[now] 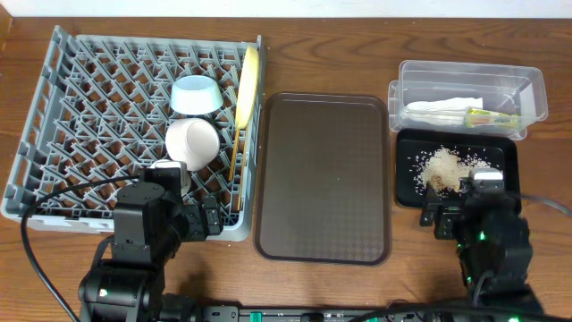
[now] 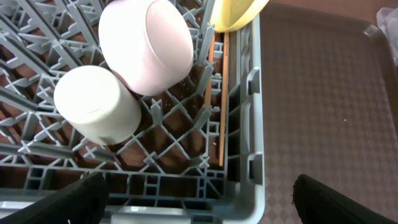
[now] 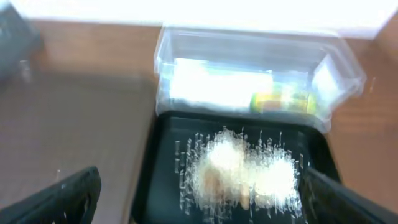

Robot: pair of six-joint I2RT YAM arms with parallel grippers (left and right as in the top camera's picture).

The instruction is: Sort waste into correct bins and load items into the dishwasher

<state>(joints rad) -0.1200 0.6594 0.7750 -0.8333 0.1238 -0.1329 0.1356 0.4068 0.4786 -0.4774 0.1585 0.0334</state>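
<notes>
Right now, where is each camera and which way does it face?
Overhead: above the table, facing straight down; left arm, right arm at bottom.
Left wrist: on left arm, looking down into dish rack; open left tool below.
Right wrist: on right arm, looking forward over black tray to clear tub; open right tool below.
Shared: pink bowl, in overhead and left wrist.

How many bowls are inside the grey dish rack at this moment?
2. The light-blue bowl is in the grey dish rack beside the yellow plate; the pale-pink bowl lies just nearer the robot, next to the small white cup. None appears hidden.
</notes>
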